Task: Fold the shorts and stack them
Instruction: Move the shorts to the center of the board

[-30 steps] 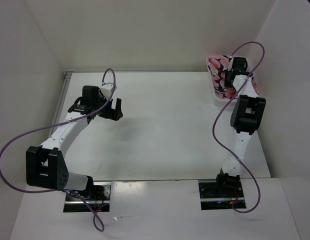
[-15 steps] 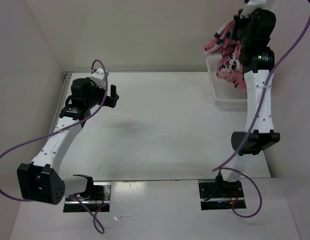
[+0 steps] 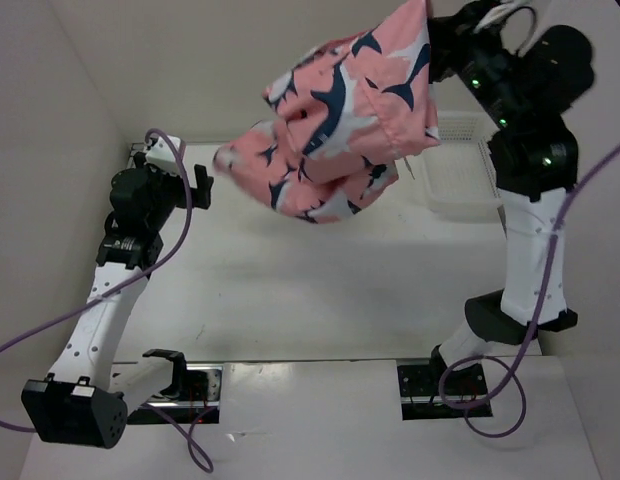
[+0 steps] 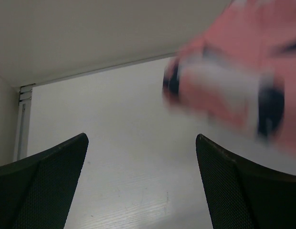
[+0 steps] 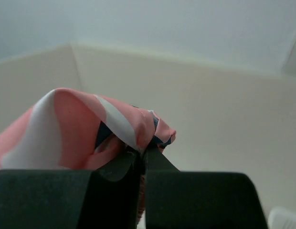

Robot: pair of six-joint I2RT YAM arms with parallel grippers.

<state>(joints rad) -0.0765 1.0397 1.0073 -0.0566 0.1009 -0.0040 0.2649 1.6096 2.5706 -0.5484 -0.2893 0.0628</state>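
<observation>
Right gripper [image 5: 142, 155] clamped on shorts [image 3: 340, 120], which hang bunched in air above table [image 3: 320, 290], near basket [image 3: 460, 190]. Left gripper [image 4: 141, 157] wide open, empty. Task looks barely begun: no fold, no stack yet.

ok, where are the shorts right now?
Top view: the shorts hang in the air above the far side of the table, centre-right, pinched in the right claw, just left of the white mesh basket.

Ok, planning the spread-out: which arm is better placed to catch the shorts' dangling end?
Left, probably: left pincer open, empty, near the low end of the shorts; right pincer shut on their top.
</observation>
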